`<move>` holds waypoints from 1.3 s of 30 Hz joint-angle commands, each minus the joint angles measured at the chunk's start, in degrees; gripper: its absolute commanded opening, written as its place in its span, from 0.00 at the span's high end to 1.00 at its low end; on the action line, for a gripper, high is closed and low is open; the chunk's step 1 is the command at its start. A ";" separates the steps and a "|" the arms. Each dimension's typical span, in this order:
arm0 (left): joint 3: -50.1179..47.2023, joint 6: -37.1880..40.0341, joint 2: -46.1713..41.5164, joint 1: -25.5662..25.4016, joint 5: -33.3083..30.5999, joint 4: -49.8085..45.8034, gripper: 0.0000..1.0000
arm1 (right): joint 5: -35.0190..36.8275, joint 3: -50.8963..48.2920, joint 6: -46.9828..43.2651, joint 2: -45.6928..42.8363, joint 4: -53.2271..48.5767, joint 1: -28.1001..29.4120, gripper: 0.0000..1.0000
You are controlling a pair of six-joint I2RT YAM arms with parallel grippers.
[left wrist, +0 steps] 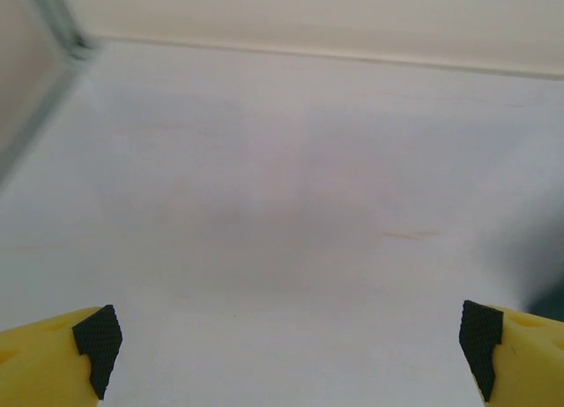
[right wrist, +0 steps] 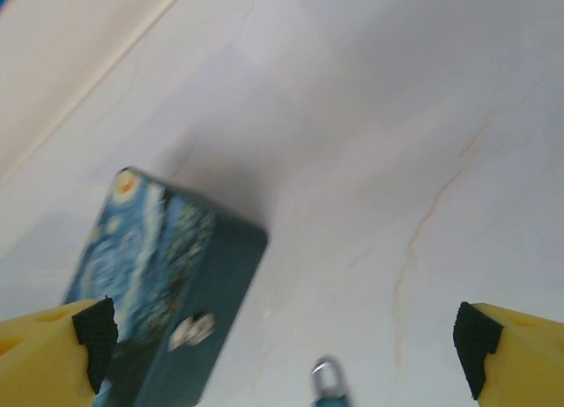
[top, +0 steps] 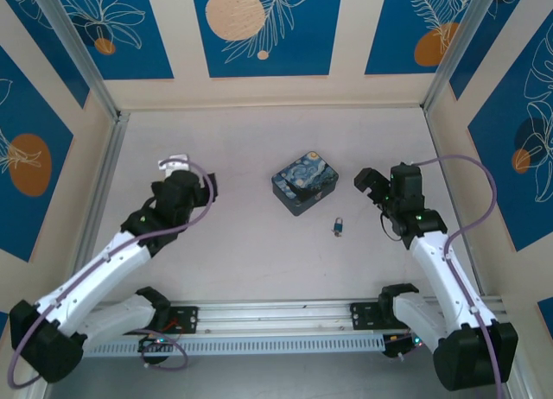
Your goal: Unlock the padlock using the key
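Observation:
The small silvery-blue padlock (top: 339, 225) lies on the table, just right of and nearer than the painted box. In the right wrist view its shackle (right wrist: 328, 378) pokes in at the bottom edge. The key is hidden; I cannot make it out apart from the padlock. My right gripper (top: 370, 181) hovers to the padlock's far right. Its jaws stand wide open (right wrist: 286, 358), with bare table and the padlock's tip between the yellow fingers (right wrist: 53, 354). My left gripper (top: 177, 167) sits far to the left, open (left wrist: 289, 354), with nothing between its fingers (left wrist: 53, 363).
A dark box with a starry-night lid (top: 305, 181) stands mid-table, close to the padlock; its side and clasp (right wrist: 189, 330) face the right wrist camera. Walls with metal posts (top: 104, 131) enclose the table on three sides.

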 commanded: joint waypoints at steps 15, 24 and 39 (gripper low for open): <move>-22.61 19.42 15.47 21.60 2.88 49.06 0.00 | 11.98 -12.71 -23.95 13.62 36.79 -5.25 0.00; -24.41 23.59 27.40 24.34 15.02 66.31 0.00 | 2.04 -23.37 -30.44 24.64 70.99 -5.91 0.00; -21.86 24.85 34.54 27.35 27.41 67.77 0.00 | -6.65 -18.18 -36.09 34.79 71.80 -4.66 0.01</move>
